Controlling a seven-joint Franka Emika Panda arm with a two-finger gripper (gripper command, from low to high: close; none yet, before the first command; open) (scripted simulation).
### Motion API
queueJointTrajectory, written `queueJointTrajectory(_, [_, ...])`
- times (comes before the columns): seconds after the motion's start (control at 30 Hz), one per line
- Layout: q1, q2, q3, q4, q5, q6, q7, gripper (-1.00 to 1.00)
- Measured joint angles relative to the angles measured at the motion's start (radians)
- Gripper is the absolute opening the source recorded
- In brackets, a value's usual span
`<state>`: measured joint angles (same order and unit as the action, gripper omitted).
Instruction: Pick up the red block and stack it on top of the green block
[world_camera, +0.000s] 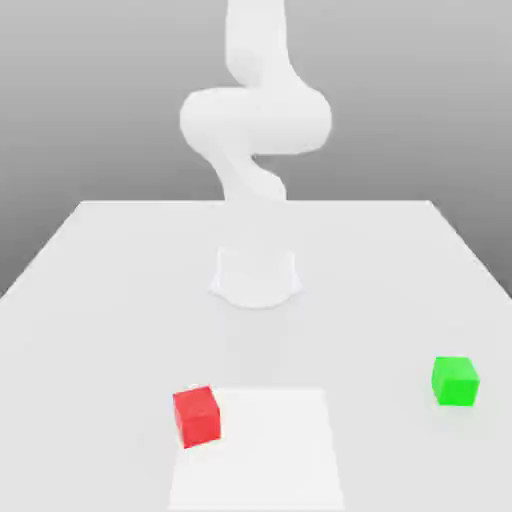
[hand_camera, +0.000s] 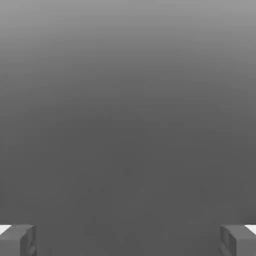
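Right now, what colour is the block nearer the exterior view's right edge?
Bright green; the green block shows best in the exterior view.

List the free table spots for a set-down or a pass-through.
Widest bare stretch: between the red block and the green block, along the near edge. Also free: both sides of the arm's base, and the far table corners. Nothing is crowded; the blocks sit well apart. The hand is open, holding nothing.

Table (world_camera: 110, 300) reads smooth, matt white. Red block (world_camera: 196, 415), near its front edge: matt, unmarked faces. Green block (world_camera: 455, 380), same matt finish. Arm (world_camera: 255, 120) w/ smooth white shell, soft sheen.
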<state>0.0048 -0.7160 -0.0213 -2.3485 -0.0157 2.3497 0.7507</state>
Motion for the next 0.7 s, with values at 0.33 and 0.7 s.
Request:
queueJointTrajectory(0.33, [0.015,0.374,-0.112,-0.209,-0.038,0.219,-0.24,0.0])
queueJointTrajectory(0.7, [-0.01,0.776,-0.165,-0.4,0.05,0.466,-0.554,0.0])
